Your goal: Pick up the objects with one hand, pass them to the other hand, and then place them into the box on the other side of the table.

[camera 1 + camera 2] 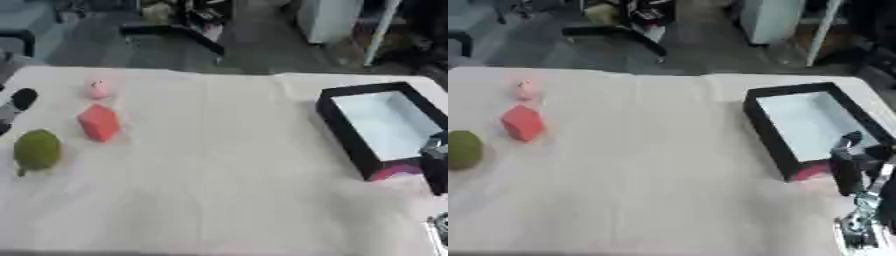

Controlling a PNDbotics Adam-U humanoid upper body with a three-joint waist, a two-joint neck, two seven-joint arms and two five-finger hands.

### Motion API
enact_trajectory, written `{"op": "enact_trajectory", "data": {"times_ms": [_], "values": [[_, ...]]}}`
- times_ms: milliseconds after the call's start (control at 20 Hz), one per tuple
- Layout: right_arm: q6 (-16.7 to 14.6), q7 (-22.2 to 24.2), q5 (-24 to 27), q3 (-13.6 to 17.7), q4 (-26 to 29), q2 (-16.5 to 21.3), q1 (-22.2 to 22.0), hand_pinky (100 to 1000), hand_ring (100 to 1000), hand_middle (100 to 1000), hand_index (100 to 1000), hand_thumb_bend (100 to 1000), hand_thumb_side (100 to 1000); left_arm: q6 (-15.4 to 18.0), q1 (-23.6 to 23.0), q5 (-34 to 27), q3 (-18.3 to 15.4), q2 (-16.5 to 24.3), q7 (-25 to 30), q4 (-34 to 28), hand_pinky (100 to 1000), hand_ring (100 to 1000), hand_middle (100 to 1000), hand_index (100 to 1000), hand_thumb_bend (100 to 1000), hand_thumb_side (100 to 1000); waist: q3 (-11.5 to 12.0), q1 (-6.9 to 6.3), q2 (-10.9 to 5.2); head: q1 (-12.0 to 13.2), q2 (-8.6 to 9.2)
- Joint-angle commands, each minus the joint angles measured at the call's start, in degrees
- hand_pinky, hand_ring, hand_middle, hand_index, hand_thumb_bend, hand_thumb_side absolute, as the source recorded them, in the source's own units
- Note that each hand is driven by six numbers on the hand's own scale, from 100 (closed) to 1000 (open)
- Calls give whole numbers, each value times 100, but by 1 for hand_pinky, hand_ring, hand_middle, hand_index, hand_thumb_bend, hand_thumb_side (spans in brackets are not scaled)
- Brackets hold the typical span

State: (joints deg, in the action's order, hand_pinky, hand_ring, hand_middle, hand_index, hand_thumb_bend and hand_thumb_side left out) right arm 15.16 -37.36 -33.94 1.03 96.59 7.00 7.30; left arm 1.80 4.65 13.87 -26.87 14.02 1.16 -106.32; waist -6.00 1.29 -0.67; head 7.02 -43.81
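Sitting on the right side of the cloth-covered table (pixel 219 175), the box (pixel 773 134) was the main landmark: a shallow rectangular tray with black walls and a pale, whitish floor, lying at a slant. Nothing could be seen inside it; its floor showed bare from wall to wall. A patch of pink or red showed on the outside of its near corner.

Well to the left of the box, three objects lay on the cloth. Farthest from the box, near the table's left edge, sat a round green object (pixel 37 149). A red blocky object (pixel 99 122) lay just behind and to the box side of the green one, apart from it. A small pink object (pixel 98 89) lay behind the red one, toward the far edge, also apart.

The right hand (pixel 852 170) showed at the box's near right corner, black fingers pointing upward beside the wall and holding nothing; whether they were straight or curled could not be told. At the far left, beyond the green object, a black rounded tip of the left hand (pixel 19 100) entered the left eye view, its fingers hidden.
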Motion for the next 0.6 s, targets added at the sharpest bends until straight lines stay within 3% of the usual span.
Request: {"op": "enact_trajectory", "data": {"times_ms": [50,400,500,600], "values": [[8,-15,-13,27,64,88,65,407,603,475,959,100,439,-12,41,-17,-33,76,10,-138,692,576,567,649,940,535,-6,-4,-54,4,-31],[7,-15,-14,24,63,88,67,407,603,475,959,100,438,-10,49,6,-28,119,39,-128,694,578,570,651,942,532,-22,-5,-54,9,-31],[6,-10,-16,19,61,91,70,407,603,475,959,100,438,-8,69,165,3,349,153,-44,705,587,582,668,926,513,-37,-10,-58,14,-31],[3,-4,-21,11,56,100,72,407,603,475,959,100,437,58,118,608,113,908,501,231,718,593,590,685,898,500,-59,-27,-64,39,-31]]}}
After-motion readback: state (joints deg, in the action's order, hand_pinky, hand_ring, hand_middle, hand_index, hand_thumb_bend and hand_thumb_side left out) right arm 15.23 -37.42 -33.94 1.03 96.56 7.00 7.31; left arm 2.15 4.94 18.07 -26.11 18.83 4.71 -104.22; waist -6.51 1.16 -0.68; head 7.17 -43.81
